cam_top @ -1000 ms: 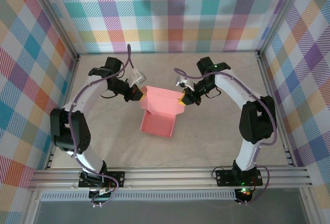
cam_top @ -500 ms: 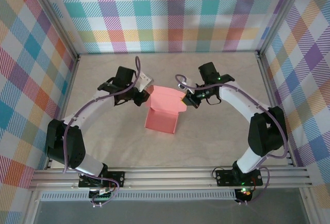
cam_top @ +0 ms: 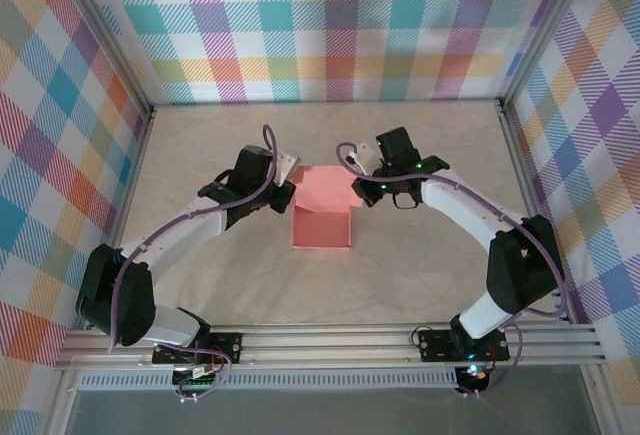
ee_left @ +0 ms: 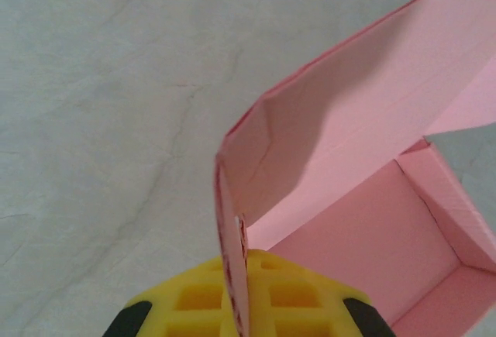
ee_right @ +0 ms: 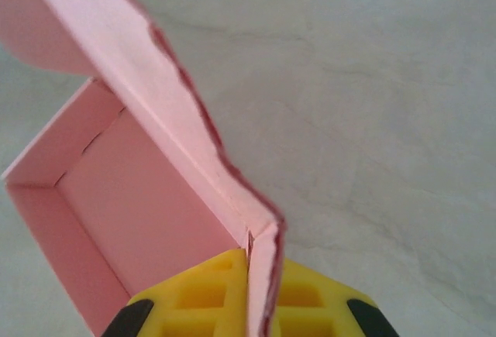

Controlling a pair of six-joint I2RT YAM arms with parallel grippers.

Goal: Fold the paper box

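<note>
Box (cam_top: 322,213) sits on the table (cam_top: 430,275) just above centre of the top view, roughly square to the frame. Its tray (cam_top: 322,233) is open upward, with the lid (cam_top: 325,183) raised along the tray's upper edge in that view. Left gripper (cam_top: 290,188) is at the lid's left end and right gripper (cam_top: 354,188) at its right end, facing each other across it. In the left wrist view I see the left gripper (ee_left: 236,306) at bottom centre clenched on a thin side flap (ee_left: 231,228) of the lid, the card edge running up from between the yellow pads (ee_left: 194,300). The lid spreads to the upper right there and the tray floor shows lower right. The right wrist view is the mirror picture: right gripper (ee_right: 249,302) at bottom centre clamped on the lid's other end flap (ee_right: 262,248). That card edge is reddish and a bit ragged, the lid runs to the upper left, and the tray is open at lower left. So both sets of jaws are closed, each grasping card of the lid. Grey marbled table fills the background in both wrist views. Left arm (cam_top: 180,230) and right arm (cam_top: 460,200) arc in from bases at the bottom of the top view. Plaid walls (cam_top: 330,35) on three sides, metal rail (cam_top: 330,340) along the bottom.
</note>
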